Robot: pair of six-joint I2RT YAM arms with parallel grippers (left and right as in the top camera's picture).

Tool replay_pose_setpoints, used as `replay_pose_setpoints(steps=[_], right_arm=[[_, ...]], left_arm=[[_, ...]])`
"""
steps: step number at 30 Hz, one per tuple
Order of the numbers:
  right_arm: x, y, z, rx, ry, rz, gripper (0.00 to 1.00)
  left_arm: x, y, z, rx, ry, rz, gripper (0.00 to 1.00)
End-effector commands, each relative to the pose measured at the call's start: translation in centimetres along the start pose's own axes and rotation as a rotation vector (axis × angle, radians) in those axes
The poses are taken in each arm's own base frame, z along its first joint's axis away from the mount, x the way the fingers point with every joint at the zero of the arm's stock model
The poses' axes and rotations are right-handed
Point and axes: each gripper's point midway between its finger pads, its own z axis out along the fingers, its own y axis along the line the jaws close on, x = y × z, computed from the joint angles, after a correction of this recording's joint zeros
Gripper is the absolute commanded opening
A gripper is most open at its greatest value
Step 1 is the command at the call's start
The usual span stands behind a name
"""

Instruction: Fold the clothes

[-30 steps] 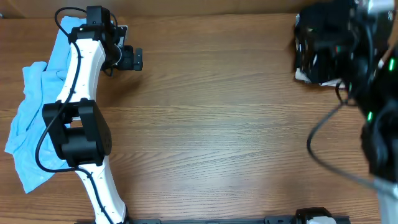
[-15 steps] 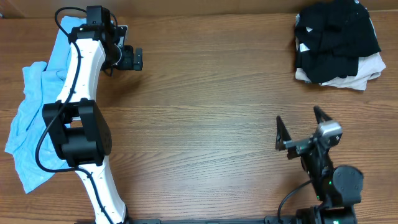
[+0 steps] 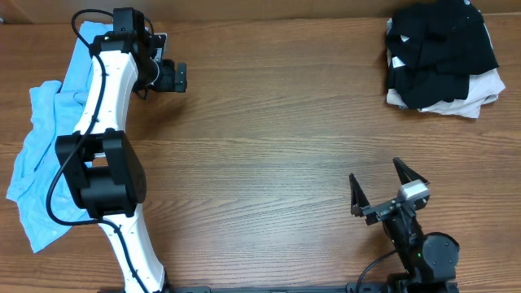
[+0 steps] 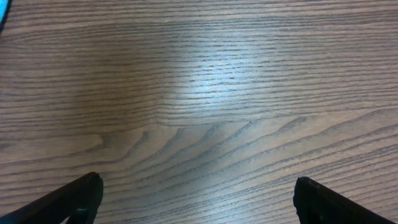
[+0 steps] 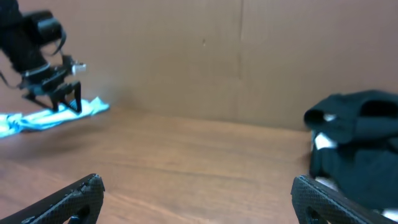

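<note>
A crumpled light blue garment (image 3: 45, 155) lies at the table's left edge, partly under my left arm; it also shows far off in the right wrist view (image 5: 56, 115). A pile of folded black and white clothes (image 3: 440, 57) sits at the back right, and shows in the right wrist view (image 5: 357, 137). My left gripper (image 3: 175, 77) is open and empty over bare wood near the back left; its wrist view (image 4: 196, 196) shows only wood. My right gripper (image 3: 383, 189) is open and empty near the front right, pointing toward the back; its fingertips frame bare wood (image 5: 199, 196).
A brown cardboard wall (image 5: 249, 56) stands behind the table's back edge. The wooden table (image 3: 277, 155) spans the whole view between the two clothes piles.
My right arm has drawn back from over the black pile to the front right of the table, then a little nearer the front. The left arm has not moved.
</note>
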Motion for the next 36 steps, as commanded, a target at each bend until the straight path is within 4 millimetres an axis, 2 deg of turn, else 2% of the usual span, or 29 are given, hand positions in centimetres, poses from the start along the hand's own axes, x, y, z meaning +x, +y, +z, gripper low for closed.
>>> replay_pose_setpoints(steps=[1, 23, 26, 28, 31, 36], right_arm=[[0.9, 0.2, 0.1, -0.017, 0.011, 0.007, 1.00], [1.2, 0.2, 0.1, -0.016, 0.024, 0.011, 1.00], [1.2, 0.2, 0.1, -0.016, 0.024, 0.011, 1.00], [1.2, 0.2, 0.1, -0.016, 0.024, 0.011, 1.00], [1.2, 0.2, 0.1, -0.017, 0.024, 0.011, 1.00], [1.2, 0.2, 0.1, -0.016, 0.024, 0.011, 1.00]], left_arm=[[0.1, 0.0, 0.4, -0.001, 0.005, -0.004, 1.00], [0.1, -0.2, 0.3, -0.001, 0.005, -0.001, 1.00], [-0.7, -0.9, -1.7, -0.004, -0.040, 0.015, 1.00], [-1.5, -1.8, -3.8, -0.002, -0.085, 0.033, 1.00], [-2.5, -4.0, -7.8, 0.006, -0.170, 0.076, 1.00], [-3.2, -9.2, -15.7, 0.041, -0.333, 0.173, 1.00]])
